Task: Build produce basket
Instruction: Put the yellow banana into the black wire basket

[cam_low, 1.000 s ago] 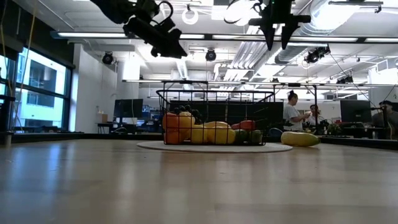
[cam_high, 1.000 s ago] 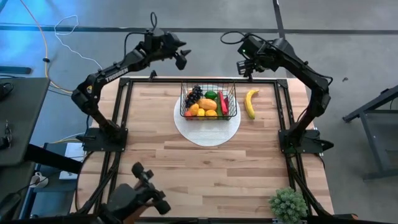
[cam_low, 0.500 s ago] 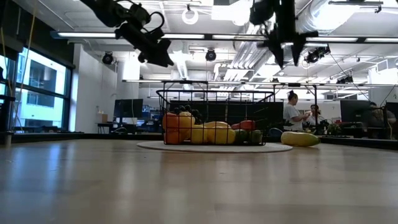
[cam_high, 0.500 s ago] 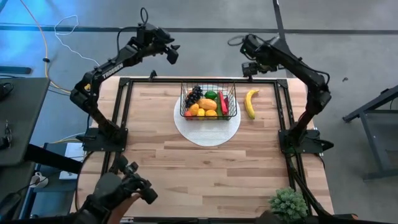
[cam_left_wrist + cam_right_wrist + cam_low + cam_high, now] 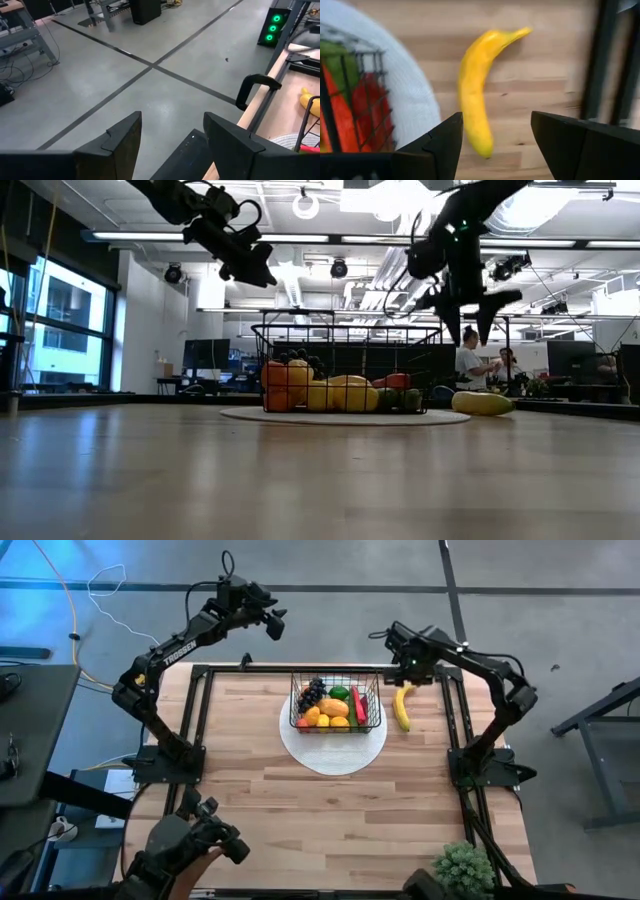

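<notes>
My left gripper (image 5: pixel 277 622): fingers spread, empty, raised past the table's far edge at 11 o'clock from the basket (image 5: pixel 336 703). Basket: on white plate (image 5: pixel 333 752), holding produce (image 5: pixel 333 708). My right gripper (image 5: pixel 410 668): fingers wide, empty, over banana (image 5: pixel 402 706) lying at basket's 3 o'clock.

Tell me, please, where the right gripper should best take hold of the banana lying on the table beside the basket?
Probably at its thick middle, coming from straight above. The banana lies flat on the bare wood, apart from the basket, so open fingers can straddle its narrow width. The right gripper hovers open above its far tip.
</notes>
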Controlling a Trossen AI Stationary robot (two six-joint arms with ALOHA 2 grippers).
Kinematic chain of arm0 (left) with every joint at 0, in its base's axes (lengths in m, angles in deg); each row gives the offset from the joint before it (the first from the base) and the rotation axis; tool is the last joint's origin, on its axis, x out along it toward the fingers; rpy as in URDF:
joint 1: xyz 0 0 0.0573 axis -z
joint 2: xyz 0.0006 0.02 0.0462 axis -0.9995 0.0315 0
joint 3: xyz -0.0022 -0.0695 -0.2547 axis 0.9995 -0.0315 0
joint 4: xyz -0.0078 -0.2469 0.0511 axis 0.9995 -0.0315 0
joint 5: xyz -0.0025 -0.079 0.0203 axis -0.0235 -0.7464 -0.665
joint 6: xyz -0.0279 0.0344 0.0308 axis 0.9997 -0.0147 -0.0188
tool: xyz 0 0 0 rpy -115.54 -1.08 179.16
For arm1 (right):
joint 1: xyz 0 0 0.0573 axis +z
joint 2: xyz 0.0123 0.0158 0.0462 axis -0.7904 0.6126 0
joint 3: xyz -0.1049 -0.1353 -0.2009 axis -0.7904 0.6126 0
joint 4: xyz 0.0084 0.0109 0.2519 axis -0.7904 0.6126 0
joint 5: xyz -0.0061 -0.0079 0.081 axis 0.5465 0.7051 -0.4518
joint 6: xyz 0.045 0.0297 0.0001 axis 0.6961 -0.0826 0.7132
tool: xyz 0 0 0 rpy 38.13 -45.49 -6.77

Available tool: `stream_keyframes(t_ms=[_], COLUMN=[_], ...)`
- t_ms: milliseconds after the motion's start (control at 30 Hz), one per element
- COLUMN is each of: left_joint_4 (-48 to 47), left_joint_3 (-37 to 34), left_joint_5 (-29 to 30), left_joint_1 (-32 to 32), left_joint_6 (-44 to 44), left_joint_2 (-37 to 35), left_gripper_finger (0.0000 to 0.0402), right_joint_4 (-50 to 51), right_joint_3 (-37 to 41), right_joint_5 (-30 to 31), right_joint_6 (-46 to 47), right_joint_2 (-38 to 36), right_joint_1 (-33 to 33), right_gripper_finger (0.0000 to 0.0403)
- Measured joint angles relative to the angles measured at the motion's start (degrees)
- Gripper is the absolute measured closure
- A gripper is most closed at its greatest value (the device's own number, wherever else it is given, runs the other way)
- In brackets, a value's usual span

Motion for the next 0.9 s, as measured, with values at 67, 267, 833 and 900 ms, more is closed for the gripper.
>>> stream_keyframes(t_ms=[67,267,833,900], left_joint_4=[0.0,0.0,0.0,0.0], left_joint_3=[0.0,0.0,0.0,0.0], left_joint_5=[-0.1,-0.1,0.1,0.1], left_joint_1=[0.0,0.0,0.6,0.9], left_joint_6=[0.0,0.0,0.5,0.6], left_joint_2=[0.0,0.0,0.0,0.0], left_gripper_finger=[0.0200,0.0200,0.0200,0.0200], right_joint_4=[-2.2,-8.2,-25.4,-27.2], right_joint_3=[2.4,9.8,26.2,28.0], right_joint_5=[-2.4,-7.5,-12.5,-14.4], right_joint_6=[-0.1,-0.4,0.1,0.3], right_joint_2=[0.0,0.0,0.0,0.0], right_joint_1=[0.0,0.0,0.1,0.1], right_gripper_finger=[0.0187,0.0188,0.0188,0.0194])
